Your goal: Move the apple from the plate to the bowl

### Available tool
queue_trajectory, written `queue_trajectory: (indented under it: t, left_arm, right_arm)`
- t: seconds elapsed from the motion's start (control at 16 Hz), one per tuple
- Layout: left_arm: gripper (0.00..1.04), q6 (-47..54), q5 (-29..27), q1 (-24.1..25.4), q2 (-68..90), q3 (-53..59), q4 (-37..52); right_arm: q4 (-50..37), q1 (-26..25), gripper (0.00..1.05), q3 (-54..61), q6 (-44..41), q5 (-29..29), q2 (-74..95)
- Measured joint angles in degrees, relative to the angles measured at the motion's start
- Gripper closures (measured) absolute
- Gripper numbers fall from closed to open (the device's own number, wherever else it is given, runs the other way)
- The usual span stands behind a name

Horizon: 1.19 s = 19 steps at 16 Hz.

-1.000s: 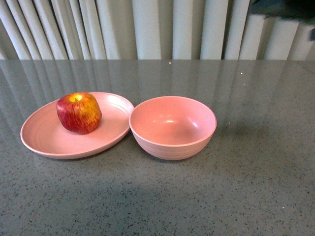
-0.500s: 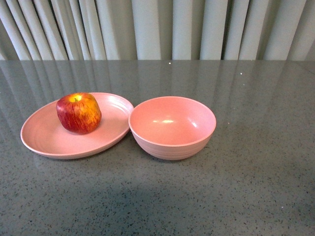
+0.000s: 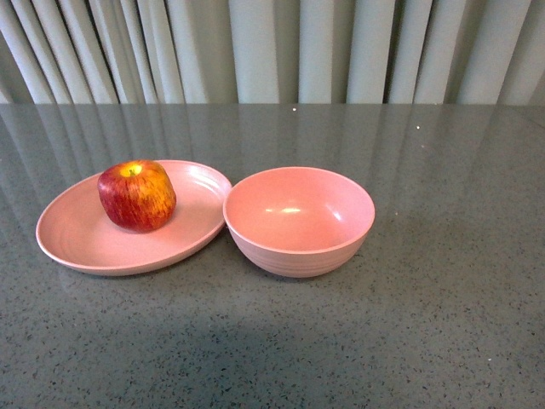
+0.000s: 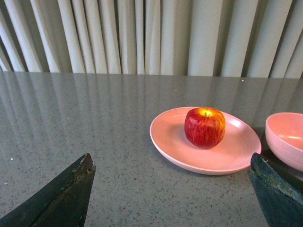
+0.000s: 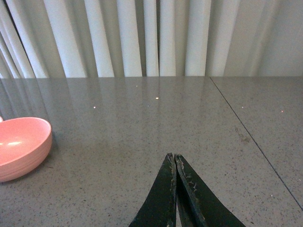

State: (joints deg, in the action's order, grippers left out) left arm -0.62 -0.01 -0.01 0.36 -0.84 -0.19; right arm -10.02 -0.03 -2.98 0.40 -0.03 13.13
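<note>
A red apple with yellow streaks sits on the shallow pink plate at the left of the table. Right beside it stands the deeper pink bowl, with nothing in it. No arm shows in the front view. In the left wrist view my left gripper is open, its dark fingers spread wide over the table, short of the plate and the apple. In the right wrist view my right gripper is shut with nothing in it, off to the side of the bowl.
The grey speckled table runs back to pale pleated curtains. A thin seam crosses the table surface in the right wrist view.
A dark blurred shape at the top right of the front view one second ago is gone. Apple, plate and bowl have not moved.
</note>
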Motion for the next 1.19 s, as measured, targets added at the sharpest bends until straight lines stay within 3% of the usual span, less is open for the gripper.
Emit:
queue_trajectory:
  t: [0.19,0.31,0.81,0.88,0.94,1.19]
  left_arm:
    - [0.07,0.0,0.0,0.0,0.0,0.0,0.0]
    - [0.07,0.0,0.0,0.0,0.0,0.0,0.0]
    - [0.07,0.0,0.0,0.0,0.0,0.0,0.0]
    - [0.07,0.0,0.0,0.0,0.0,0.0,0.0]
    - [0.07,0.0,0.0,0.0,0.0,0.0,0.0]
    - [0.07,0.0,0.0,0.0,0.0,0.0,0.0]
  right_arm:
    - [0.6,0.0,1.03,1.3,0.0,0.0,-2.4]
    - [10.1,0.0,1.03,2.3,0.0,0.0,-10.9]
    - [10.3,0.0,1.03,2.3,0.0,0.0,-12.9]
    - [10.3,0.0,0.99,2.3,-0.1,0.0,-12.9]
    - [10.3,0.0,0.90,2.3,-0.1,0.0,-12.9]
    - [10.3,0.0,0.26,2.3,-0.1,0.0,-12.9]
